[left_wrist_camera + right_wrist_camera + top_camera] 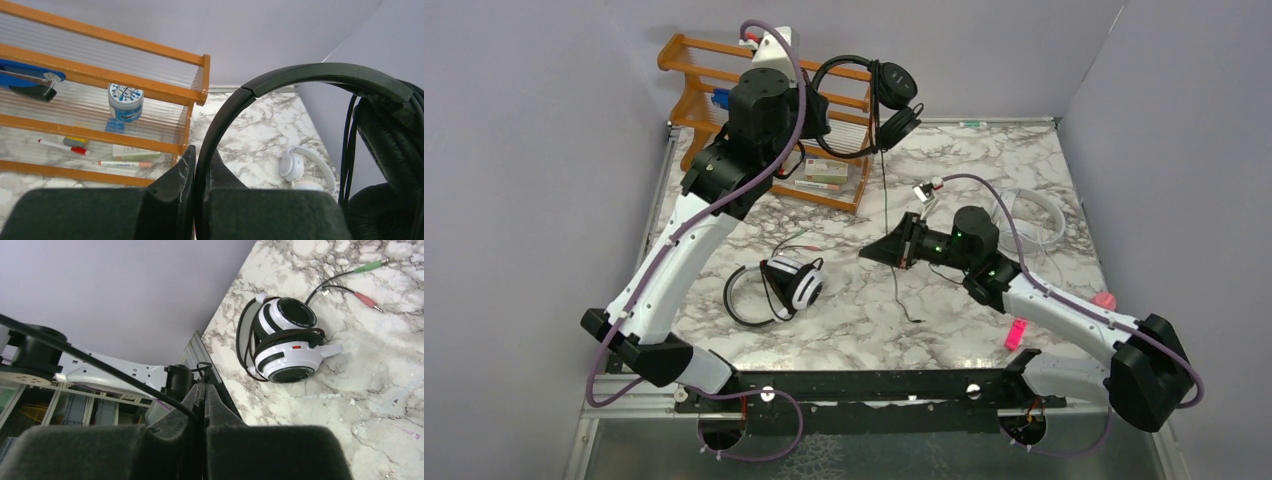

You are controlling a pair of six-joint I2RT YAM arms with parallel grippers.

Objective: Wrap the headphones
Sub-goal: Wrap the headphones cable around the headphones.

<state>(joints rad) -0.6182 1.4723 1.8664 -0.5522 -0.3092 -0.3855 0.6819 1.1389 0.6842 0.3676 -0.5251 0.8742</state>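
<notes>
The all-black headphones [879,100] hang in the air beside the rack. My left gripper [819,120] is shut on their headband [235,105], which runs up between the jaws. Their ear cups [395,145] sit at the right of the left wrist view. The black cord [888,195] drops from them, and my right gripper [871,254] is shut on it above the table; the cord [100,367] enters the closed jaws from the left. White headphones with black pads [792,285] [285,342] lie on the marble, cord looped around them. All-white headphones [1029,215] [300,167] lie at the back right.
An orange wooden rack [724,75] [150,90] stands at the back left with a small jar [125,101], markers and boxes. Green and pink plugs [370,285] lie by the white-and-black pair. A pink marker [1014,333] lies near the right arm's base.
</notes>
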